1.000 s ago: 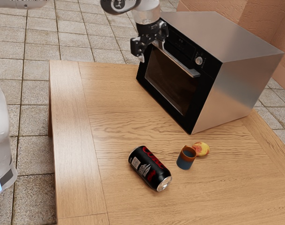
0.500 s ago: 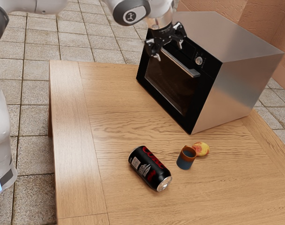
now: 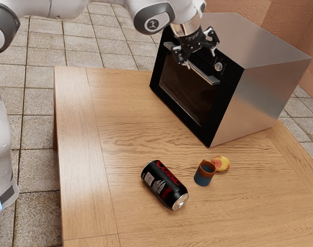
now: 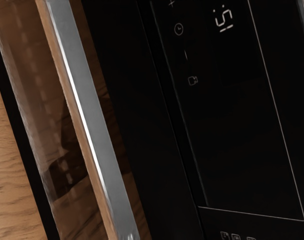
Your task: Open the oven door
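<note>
My gripper stands open in front of the oven's upper front, its two fingers spread apart over the middle of the handle. Part of the handle is hidden behind a finger. The oven door is closed, flush with the black front. In the wrist view the silver handle runs as a long slanted bar past the dark glass, beside the control panel. Whether a finger touches the handle I cannot tell.
The steel oven stands at the table's far side. On the wooden table lie a black can and a red-yellow fruit, with a blue and orange cup beside the fruit.
My hand has moved toward the exterior view's right, from the handle's far end to along its middle. The oven door and the small objects have stayed put.
</note>
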`<state>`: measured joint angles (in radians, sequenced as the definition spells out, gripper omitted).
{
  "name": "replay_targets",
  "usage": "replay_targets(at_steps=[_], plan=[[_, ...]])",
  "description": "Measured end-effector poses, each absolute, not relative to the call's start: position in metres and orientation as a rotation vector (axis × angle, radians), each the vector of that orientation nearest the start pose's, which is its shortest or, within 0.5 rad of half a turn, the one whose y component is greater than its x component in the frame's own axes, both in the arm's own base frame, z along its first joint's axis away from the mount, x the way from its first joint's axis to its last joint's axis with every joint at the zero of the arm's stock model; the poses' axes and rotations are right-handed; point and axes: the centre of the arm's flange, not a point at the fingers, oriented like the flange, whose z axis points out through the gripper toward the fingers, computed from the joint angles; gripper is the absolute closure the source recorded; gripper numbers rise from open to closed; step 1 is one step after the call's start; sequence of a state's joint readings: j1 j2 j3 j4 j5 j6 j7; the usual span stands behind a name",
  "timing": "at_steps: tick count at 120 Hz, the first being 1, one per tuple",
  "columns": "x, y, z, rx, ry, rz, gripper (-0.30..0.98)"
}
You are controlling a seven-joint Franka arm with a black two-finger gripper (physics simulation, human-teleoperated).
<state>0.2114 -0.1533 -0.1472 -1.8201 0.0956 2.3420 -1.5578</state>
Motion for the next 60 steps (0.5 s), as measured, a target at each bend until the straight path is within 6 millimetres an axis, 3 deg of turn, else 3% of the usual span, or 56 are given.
replay_targets(at_steps=[60], plan=[[0.563,0.054,0.666,1.862,1.890,0.777,0.00]])
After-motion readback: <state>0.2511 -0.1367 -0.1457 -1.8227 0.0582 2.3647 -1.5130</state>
